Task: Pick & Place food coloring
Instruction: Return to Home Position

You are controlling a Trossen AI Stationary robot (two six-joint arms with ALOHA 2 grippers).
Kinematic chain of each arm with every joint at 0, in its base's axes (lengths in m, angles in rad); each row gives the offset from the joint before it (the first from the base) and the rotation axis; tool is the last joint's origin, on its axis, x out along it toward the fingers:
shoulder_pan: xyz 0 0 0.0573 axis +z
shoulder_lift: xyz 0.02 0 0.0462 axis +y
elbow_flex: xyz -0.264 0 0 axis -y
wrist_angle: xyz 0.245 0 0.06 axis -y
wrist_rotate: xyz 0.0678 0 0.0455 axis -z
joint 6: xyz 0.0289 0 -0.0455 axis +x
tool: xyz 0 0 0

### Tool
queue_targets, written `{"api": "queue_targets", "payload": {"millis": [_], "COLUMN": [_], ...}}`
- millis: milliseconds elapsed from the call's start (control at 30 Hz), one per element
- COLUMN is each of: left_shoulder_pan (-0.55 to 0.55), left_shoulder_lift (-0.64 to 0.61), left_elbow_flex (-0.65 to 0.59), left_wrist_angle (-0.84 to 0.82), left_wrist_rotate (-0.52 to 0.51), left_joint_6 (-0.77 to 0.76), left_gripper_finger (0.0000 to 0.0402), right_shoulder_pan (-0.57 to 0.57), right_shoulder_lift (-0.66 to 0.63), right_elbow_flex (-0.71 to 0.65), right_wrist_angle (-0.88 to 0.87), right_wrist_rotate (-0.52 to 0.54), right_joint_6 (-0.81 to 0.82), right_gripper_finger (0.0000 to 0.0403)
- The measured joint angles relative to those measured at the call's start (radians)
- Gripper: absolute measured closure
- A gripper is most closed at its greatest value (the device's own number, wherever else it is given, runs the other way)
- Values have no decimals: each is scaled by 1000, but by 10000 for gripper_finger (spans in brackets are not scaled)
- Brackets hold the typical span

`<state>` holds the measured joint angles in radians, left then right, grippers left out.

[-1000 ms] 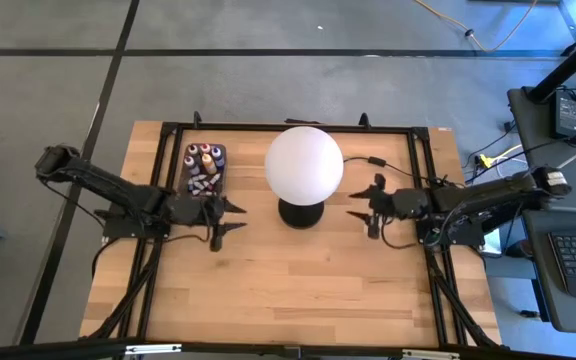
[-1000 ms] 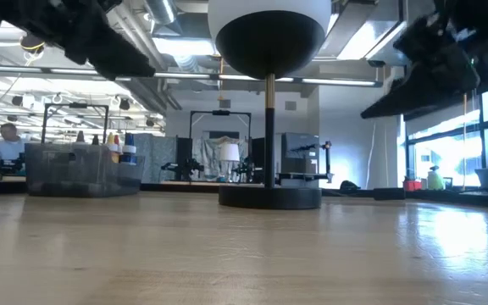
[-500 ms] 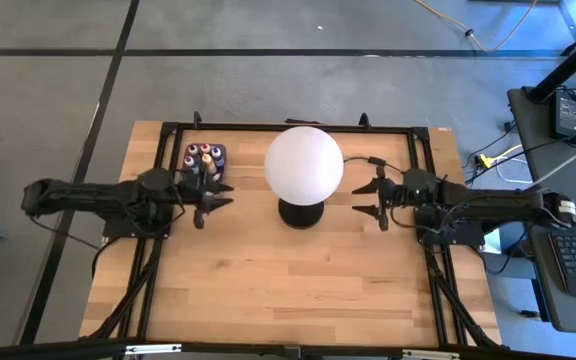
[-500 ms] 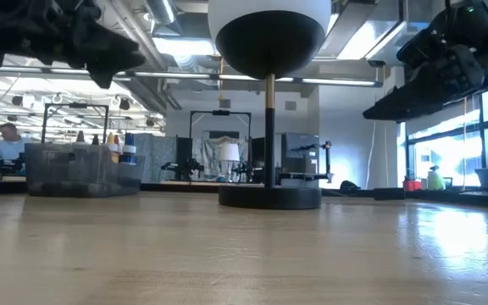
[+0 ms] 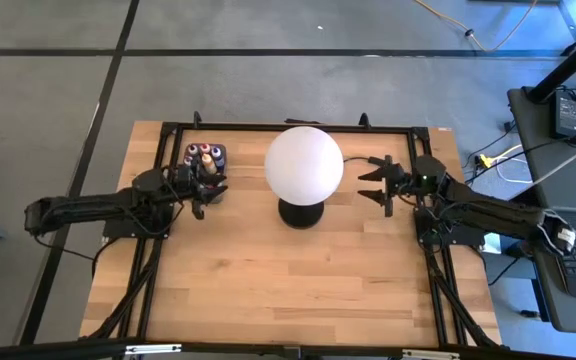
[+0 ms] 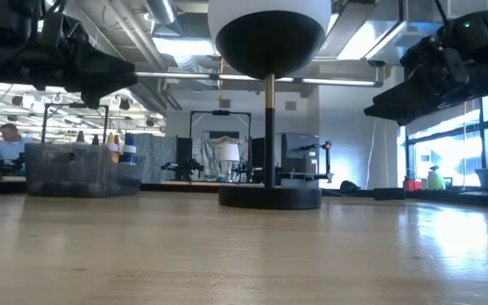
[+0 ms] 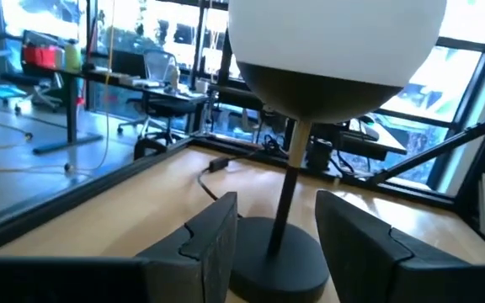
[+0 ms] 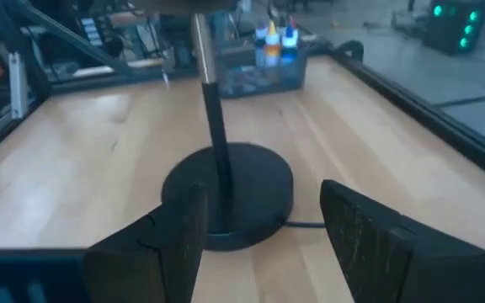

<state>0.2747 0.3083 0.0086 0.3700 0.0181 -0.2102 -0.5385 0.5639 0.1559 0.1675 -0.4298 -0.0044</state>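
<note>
The food coloring bottles (image 5: 204, 156) stand upright in a dark tray (image 5: 190, 152) at the table's far left. In the right wrist view they are the small bottles (image 8: 276, 38), and in the low view bottles (image 6: 113, 144) rising above the tray wall (image 6: 81, 172). My left gripper (image 5: 218, 187) hovers open over the tray's near end and points toward the lamp, with nothing between its fingers (image 7: 213, 236). My right gripper (image 5: 365, 185) hangs open to the right of the lamp and points at it, also with nothing between its fingers.
A big white globe lamp (image 5: 304, 165) on a round black base (image 5: 301, 214) stands mid-table between the two grippers. Its cord (image 5: 360, 160) runs toward the far right. A black frame (image 5: 298, 127) borders the tabletop. Bare wood (image 5: 288, 280) fills the near half.
Both grippers have drawn back from the lamp and swung toward the table's far edge. The left one came over the tray's near end; the right one went toward the far right. Both turned at the wrist. The gap between their fingers looks unchanged.
</note>
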Motion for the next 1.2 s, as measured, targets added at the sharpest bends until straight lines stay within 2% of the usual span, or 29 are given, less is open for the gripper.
{"api": "queue_targets", "payload": {"millis": [267, 367, 533, 700, 900, 1200], "left_shoulder_pan": [12, 12, 12, 12, 9, 9], "left_shoulder_lift": [-104, -180, -309, -308, -293, -291], "left_elbow_flex": [0, 0, 0, 0, 0, 0], "left_wrist_angle": [-49, -110, -237, -217, -278, -277], "left_wrist_rotate": [34, 47, 54, 88, 89, 78], "left_joint_6": [11, 7, -28, -15, -20, -12], "left_gripper_finger": [245, 245, 248, 247, 245, 247], "right_shoulder_pan": [-60, -70, -73, -77, -100, -101], "right_shoulder_lift": [-206, -304, -443, -565, -562, -544], "right_elbow_flex": [-106, -150, -149, -148, -144, -144], "right_wrist_angle": [16, 13, -28, -88, -102, -105], "right_wrist_rotate": [-148, -171, -193, -195, -198, -194], "right_joint_6": [27, 60, 86, 129, 136, 107], "right_gripper_finger": [172, 172, 172, 172, 172, 172]}}
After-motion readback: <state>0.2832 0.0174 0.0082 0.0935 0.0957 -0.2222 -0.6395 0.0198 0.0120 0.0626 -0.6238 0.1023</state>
